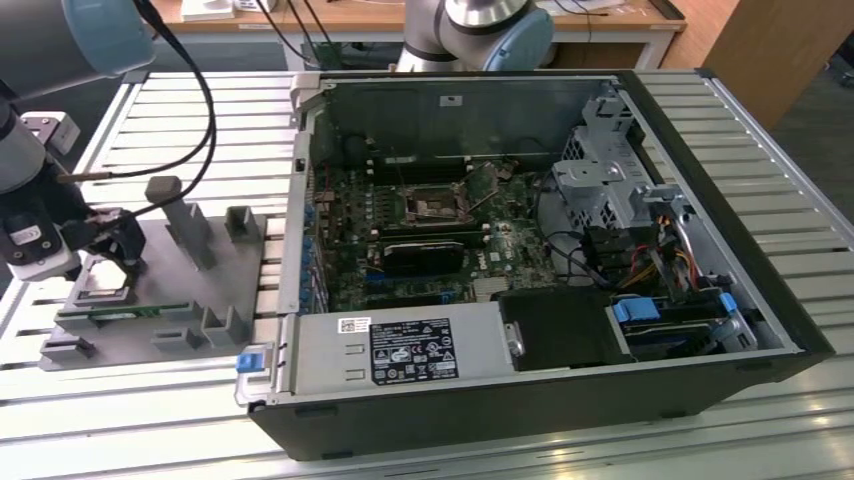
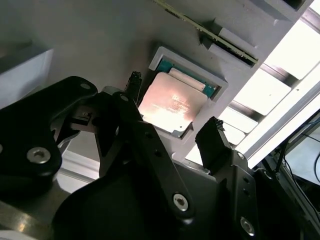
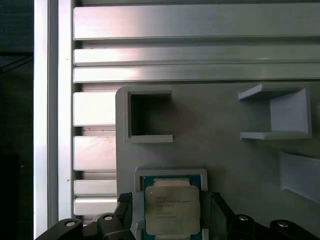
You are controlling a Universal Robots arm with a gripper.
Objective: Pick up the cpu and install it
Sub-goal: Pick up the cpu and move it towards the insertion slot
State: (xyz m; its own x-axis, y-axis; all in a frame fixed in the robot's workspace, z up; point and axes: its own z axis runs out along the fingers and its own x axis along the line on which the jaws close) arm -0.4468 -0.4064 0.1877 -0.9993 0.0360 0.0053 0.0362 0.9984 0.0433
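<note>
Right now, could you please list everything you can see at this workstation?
cpu: one, silver-grey, seated in its cradle
cradle: one, pale grey, on the fixture plate
fixture plate: one, grey, on the table at the exterior view's left
memory stick: one, green, in a holder on the fixture plate
computer case: one, black, open, beside the plate
motherboard: one, green, inside the case
socket: one, black-framed, on the motherboard
table: one, silver, slatted, under everything
arm: one, grey with blue joints, over the plate
tool: one, black, open, straddling the cpu's cradle
</note>
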